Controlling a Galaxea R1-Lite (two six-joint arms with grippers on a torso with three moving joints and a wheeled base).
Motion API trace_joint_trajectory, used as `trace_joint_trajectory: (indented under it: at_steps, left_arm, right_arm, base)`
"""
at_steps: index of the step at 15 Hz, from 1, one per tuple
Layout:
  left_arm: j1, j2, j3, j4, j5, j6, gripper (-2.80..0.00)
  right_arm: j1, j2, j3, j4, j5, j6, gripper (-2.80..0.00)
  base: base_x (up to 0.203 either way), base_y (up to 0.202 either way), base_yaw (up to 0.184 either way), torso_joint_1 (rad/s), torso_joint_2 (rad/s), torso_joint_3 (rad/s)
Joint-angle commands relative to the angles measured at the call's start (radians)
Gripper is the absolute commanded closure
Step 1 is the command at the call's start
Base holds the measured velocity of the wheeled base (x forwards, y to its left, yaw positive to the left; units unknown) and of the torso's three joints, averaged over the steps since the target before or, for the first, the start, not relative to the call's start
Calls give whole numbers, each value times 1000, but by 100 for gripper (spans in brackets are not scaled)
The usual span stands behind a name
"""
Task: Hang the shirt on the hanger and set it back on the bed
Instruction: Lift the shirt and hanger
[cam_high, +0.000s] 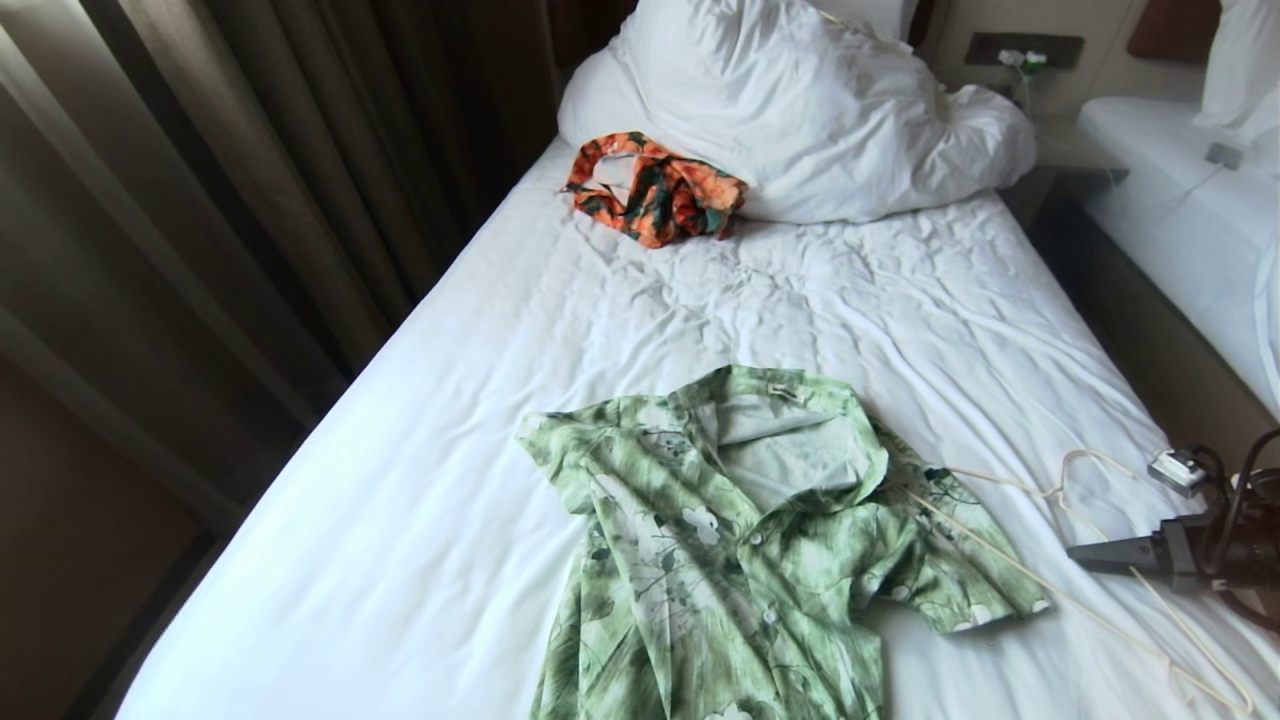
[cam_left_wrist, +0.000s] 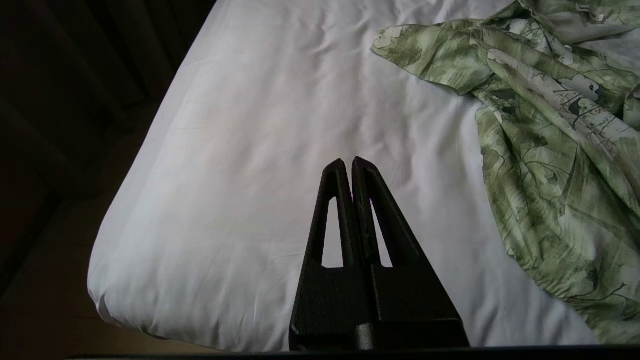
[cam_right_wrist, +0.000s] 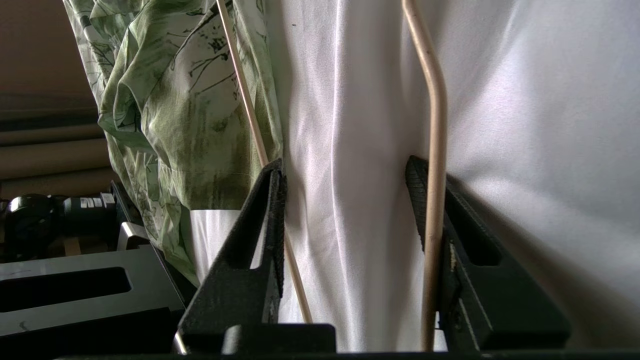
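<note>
While the left claw (cam_left_wrist: 351, 162) hangs pressed together over the bed (cam_high: 420, 520), the right claw (cam_right_wrist: 345, 172) stands spread astride the hanger (cam_high: 1090, 610) wires, just beside the shirt (cam_high: 740, 550) lying flat on the sheet.

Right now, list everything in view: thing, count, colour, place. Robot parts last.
shirt: one, pale green leaf print, spread open on the near part of the bed.
hanger: one, cream-white wire, on the sheet right of the shirt, one end on its sleeve.
bed: one, white wrinkled sheet, fills the middle.
floral garment: one, orange and dark green, bunched by the duvet.
duvet: one, white, heaped at the head.
second bed: one, white, far right.
curtain: one, brown, left.
left pincer: black, shut, above bare sheet.
right pincer: black, open, straddling the hanger's wires.
</note>
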Motion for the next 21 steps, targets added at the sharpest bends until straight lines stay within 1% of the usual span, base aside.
trace_joint_trajectory:
  at_steps: [1,10,13,17,21]
  left_arm:
    - [0,1,0,0,0,0,0]
    - [-1,1,0,0,0,0,0]
    - [-1,1,0,0,0,0,0]
    - [0,1,0,0,0,0,0]
    - [0,1,0,0,0,0,0]
  right_arm:
    - [-5,-7,0,3,7,-4,0]
    - [-21,-112,30,6,-3,-5,0]
    - [-48,-177,44,8,-5,-9,0]
    - [-105,-265,68,11,-5,-52,0]
    - [-152,-351,103,13,-5,-116,0]
  base:
    - [0,0,0,0,0,0]
    - [0,0,0,0,0,0]
    - [0,0,0,0,0,0]
    - [0,0,0,0,0,0]
    - [0,0,0,0,0,0]
